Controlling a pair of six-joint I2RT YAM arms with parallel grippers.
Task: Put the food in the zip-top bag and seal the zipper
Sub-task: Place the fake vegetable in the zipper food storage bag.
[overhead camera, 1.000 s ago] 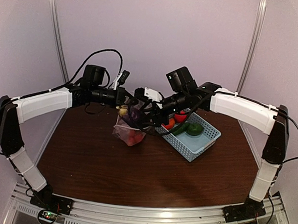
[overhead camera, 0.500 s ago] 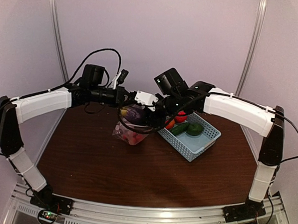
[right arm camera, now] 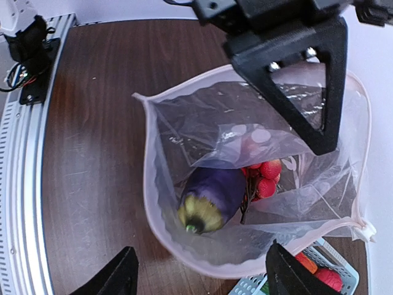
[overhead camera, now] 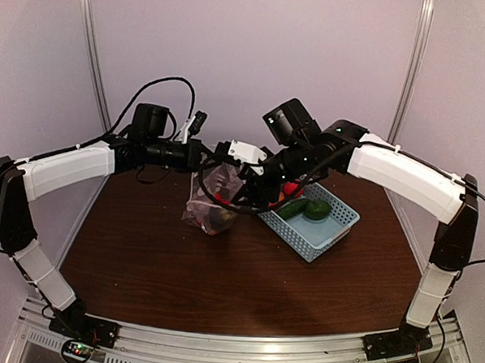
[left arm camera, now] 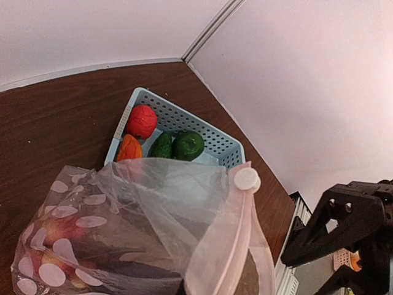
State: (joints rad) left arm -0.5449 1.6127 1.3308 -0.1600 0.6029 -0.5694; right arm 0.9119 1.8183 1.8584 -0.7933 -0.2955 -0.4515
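The clear spotted zip-top bag (overhead camera: 211,206) stands on the table with its mouth open. My left gripper (overhead camera: 203,157) is shut on the bag's far rim and holds it up; it also shows in the right wrist view (right arm camera: 319,138). The dark purple eggplant (right arm camera: 212,196) lies inside the bag beside red strawberries (right arm camera: 264,172). My right gripper (right arm camera: 206,276) is open and empty just above the bag's mouth (overhead camera: 244,184). The pale zipper strip (left arm camera: 227,246) ends at a round slider (left arm camera: 247,180). A red tomato (left arm camera: 142,121), a cucumber (left arm camera: 161,146) and a green pepper (left arm camera: 187,145) lie in the basket.
The light blue slotted basket (overhead camera: 329,231) sits right of the bag, close to it, and also shows in the left wrist view (left arm camera: 215,132). An orange piece (left arm camera: 129,148) lies in its near corner. Walls close the table at the back and sides.
The right gripper held the eggplant over the bag's mouth; it has opened, and the eggplant now lies inside the bag. The left gripper has kept its hold.
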